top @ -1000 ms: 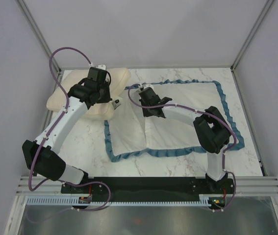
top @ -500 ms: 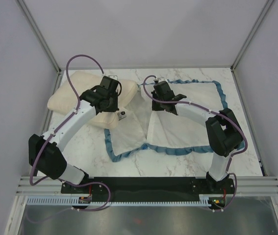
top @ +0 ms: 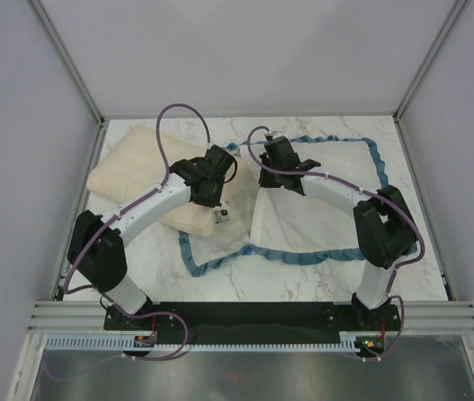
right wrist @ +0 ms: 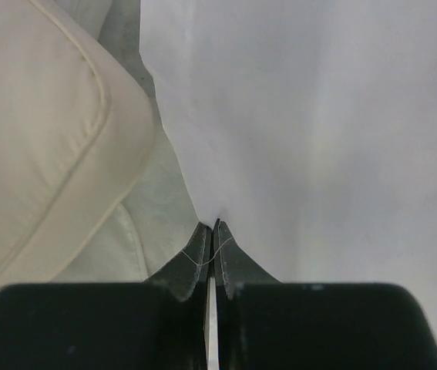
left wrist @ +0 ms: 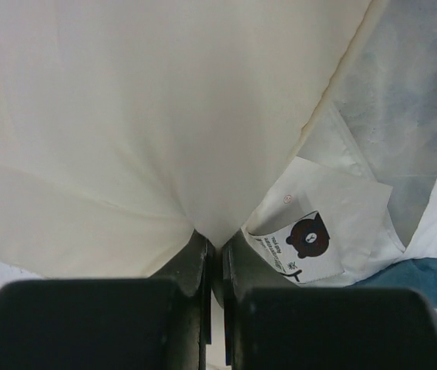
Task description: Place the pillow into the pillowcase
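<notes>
Pillow (top: 136,171), plump, cream and judged soft and light, is seen from above at the far left of the table (top: 245,288), one corner laid over the edge of the pillowcase (top: 320,221) spread flat beside it. From the left wrist, the left gripper (left wrist: 216,243) is shown pinched shut on pillow fabric near that corner, a sensible hold. A tag (left wrist: 310,239) bearing a bear's face is visible, its small print seemingly too fine to be read. From the right wrist, the right gripper (right wrist: 213,231) is clamped on white pillowcase cloth.

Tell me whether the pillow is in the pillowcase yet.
Mostly out. The pillow lies left of the pillowcase, uncovered, with only its right corner at the open edge; whether that corner is inside, cannot tell.
</notes>
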